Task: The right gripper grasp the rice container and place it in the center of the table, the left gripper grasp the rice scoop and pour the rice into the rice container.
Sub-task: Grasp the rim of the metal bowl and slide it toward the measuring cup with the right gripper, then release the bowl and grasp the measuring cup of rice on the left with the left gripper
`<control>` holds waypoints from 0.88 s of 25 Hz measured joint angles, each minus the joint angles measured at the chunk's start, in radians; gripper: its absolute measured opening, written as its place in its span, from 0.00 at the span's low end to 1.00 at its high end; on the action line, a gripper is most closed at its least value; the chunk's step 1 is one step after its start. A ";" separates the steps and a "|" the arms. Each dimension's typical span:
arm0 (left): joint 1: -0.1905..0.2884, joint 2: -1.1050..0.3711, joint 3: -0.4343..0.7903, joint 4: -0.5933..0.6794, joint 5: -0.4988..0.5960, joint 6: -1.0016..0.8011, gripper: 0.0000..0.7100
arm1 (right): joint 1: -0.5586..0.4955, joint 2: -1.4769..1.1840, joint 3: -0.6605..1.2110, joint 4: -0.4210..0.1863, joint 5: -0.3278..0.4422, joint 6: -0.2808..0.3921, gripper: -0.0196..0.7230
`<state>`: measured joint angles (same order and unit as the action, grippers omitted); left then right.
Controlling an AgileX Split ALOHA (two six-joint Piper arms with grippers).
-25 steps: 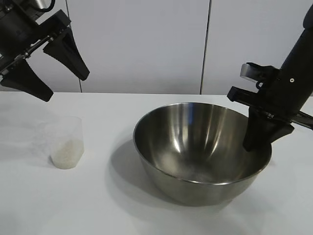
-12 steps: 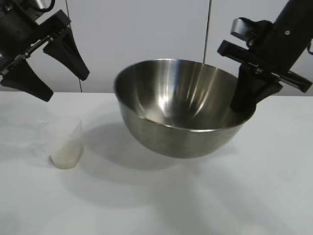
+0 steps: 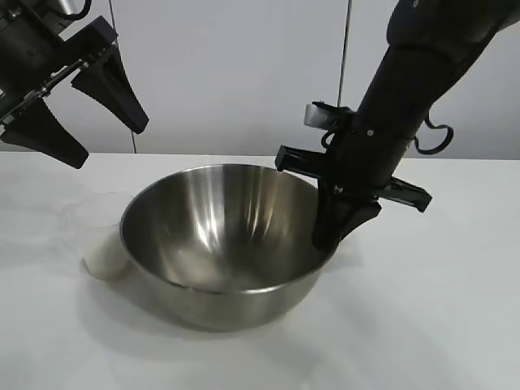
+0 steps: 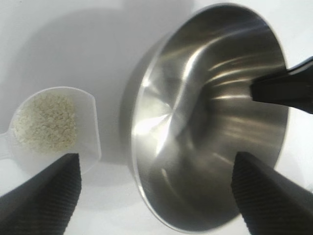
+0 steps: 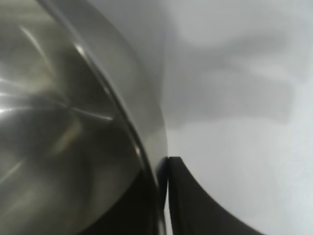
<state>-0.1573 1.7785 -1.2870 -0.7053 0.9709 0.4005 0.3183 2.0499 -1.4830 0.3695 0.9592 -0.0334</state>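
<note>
The rice container, a shiny steel bowl, rests on the white table near its middle. Its left wall partly hides the rice scoop, a clear cup holding white rice. My right gripper straddles the bowl's right rim. In the right wrist view the outer finger stands a thin sliver off the bowl wall, so the grip looks loosened. My left gripper hangs open above the scoop, holding nothing. Its wrist view looks down on the rice, the scoop and the bowl.
A pale panelled wall runs behind the table. Bare tabletop lies in front of the bowl and to its right. The right arm slants down from the upper right over the bowl's right side.
The right gripper carried the bowl up, then leftward and down onto the table beside the scoop, and its hold has loosened. The left gripper has not moved.
</note>
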 joint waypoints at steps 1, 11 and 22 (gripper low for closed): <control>0.000 0.000 0.000 0.000 0.000 0.000 0.85 | 0.000 -0.001 -0.026 -0.021 0.031 0.006 0.39; 0.000 0.000 0.000 0.000 0.000 0.000 0.85 | -0.109 -0.027 -0.298 -0.289 0.206 0.087 0.78; 0.000 0.000 0.000 0.000 0.000 0.000 0.85 | -0.518 -0.314 -0.303 -0.593 0.204 0.109 0.73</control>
<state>-0.1573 1.7785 -1.2870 -0.7053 0.9709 0.4005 -0.1999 1.7355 -1.7856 -0.2240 1.1632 0.0760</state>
